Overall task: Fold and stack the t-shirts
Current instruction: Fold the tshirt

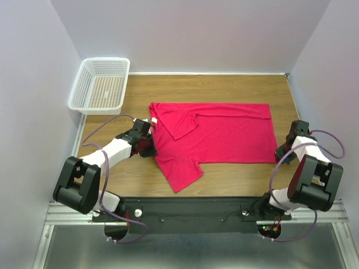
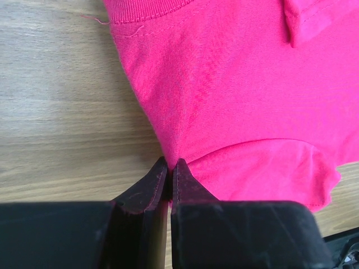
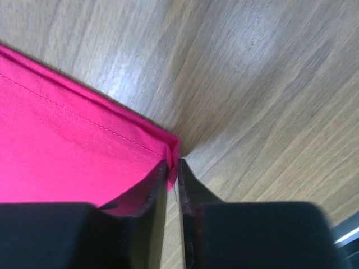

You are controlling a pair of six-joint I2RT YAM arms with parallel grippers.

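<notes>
One crimson-pink t-shirt [image 1: 219, 134] lies spread flat on the wooden table, with one sleeve folded over its chest and the other pointing toward the near edge. My left gripper [image 1: 152, 144] sits at the shirt's left edge. In the left wrist view its jaws [image 2: 170, 163] are shut on a pinch of the pink fabric [image 2: 224, 84]. My right gripper [image 1: 279, 152] is at the shirt's near right corner. In the right wrist view its jaws [image 3: 173, 163] are closing on the hemmed corner of the shirt [image 3: 56, 151].
A white plastic mesh basket [image 1: 96, 110] stands at the back left corner of the table. Pale walls close in the table on the left, back and right. Bare wood shows around the shirt, and a black rail runs along the near edge.
</notes>
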